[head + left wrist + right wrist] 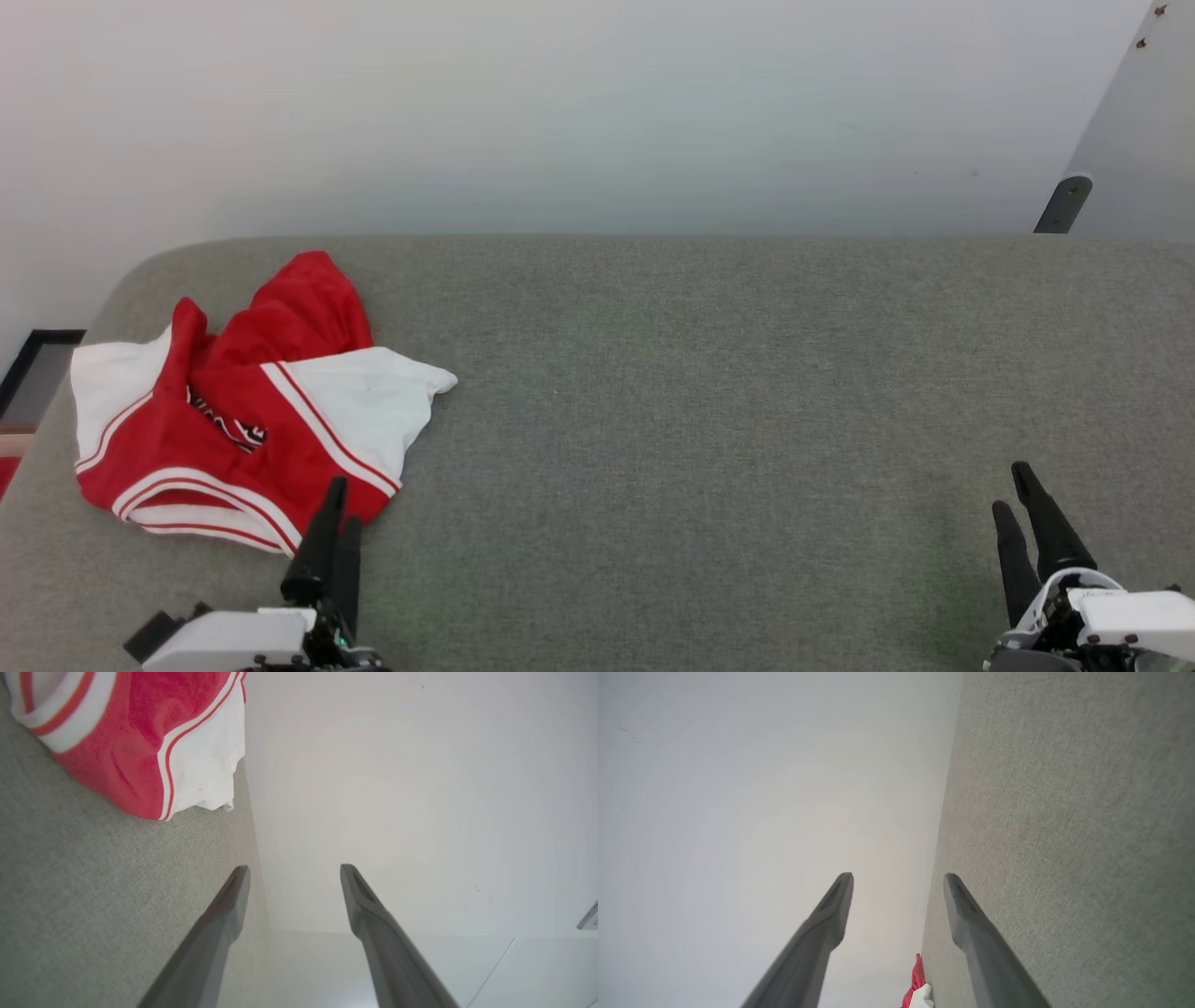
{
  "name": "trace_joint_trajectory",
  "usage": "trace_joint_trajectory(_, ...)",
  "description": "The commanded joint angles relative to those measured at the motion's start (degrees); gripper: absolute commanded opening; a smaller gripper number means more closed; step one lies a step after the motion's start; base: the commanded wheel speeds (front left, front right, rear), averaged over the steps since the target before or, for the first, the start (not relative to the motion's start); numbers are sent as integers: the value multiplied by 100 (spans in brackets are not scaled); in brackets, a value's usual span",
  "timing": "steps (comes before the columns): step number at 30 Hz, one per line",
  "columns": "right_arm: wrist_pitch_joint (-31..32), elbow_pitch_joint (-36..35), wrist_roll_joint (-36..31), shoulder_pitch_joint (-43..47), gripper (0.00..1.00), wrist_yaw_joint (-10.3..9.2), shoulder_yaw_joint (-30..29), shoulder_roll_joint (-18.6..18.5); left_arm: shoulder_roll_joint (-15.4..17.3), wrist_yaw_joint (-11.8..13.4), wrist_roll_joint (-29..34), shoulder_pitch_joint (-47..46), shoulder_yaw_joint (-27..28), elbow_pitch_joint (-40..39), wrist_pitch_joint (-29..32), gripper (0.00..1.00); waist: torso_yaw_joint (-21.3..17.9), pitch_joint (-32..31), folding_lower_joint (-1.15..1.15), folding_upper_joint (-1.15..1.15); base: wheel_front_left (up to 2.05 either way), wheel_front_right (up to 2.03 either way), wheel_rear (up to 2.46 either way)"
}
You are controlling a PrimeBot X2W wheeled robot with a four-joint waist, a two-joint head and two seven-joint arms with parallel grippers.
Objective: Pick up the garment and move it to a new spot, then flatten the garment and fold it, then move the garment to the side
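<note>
Across the lower head view a grey fabric surface [747, 392] is spread, bounded at its far edge by a pale wall [597, 112]; on the left part of that surface, near its rounded far corner, the garment [243, 411] is laid crumpled; a red body, white sleeves, red-and-white striped trim and partly folded black, white-outlined lettering are shown; the left gripper [344, 504] is held just beside the garment's near hem, fingers spread wide and nothing gripped; the right gripper [1010, 487] is held well apart at the near right, likewise spread wide and empty.
</note>
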Motion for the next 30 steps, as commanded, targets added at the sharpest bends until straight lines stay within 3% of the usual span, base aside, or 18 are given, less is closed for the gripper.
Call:
trace_joint_trajectory(1,-50,-69,-83,-212,100,0,36,-52,87,-3,121,-183,-15,-120,-52,100,0,1,0,0,0,0,0)
trace_joint_trajectory(13,-472,67,-1187,-461,100,1,354,-325,342,101,1386,-322,-223,-112,-418,100,-2,12,0,0,0,0,0)
trace_joint_trajectory(30,-868,192,-3385,-707,100,2,528,-435,412,215,3474,-331,-301,-220,-796,100,-6,22,0,0,0,0,0)
